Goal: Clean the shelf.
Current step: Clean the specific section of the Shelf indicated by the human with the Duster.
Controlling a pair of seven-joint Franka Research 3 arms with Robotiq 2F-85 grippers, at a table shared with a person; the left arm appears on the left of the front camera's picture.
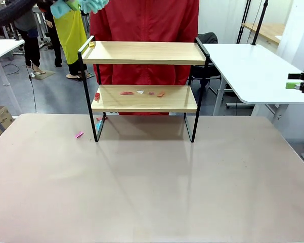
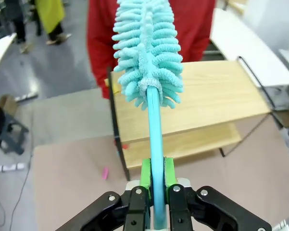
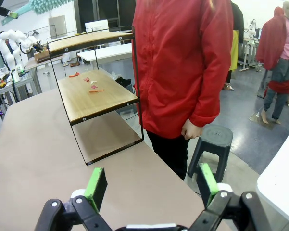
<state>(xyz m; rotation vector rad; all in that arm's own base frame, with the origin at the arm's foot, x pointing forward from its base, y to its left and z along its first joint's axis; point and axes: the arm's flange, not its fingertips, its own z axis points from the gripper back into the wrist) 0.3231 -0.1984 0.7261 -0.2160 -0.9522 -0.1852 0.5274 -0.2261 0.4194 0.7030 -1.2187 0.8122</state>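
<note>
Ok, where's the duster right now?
The duster is top left of the front view, clamped in the left gripper, above the shelf's left end.

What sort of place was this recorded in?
Probably a lab or workshop room rather than a home: plain white work tables, tall black stands behind them, and a bare grey floor with a cardboard box left on it.

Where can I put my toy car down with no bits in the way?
The table in front of the shelf is bare, apart from a pink scrap by its left leg. The top board is free right of the yellow bit. The lower board is crowded with scraps left and middle; its right end is free.
</note>
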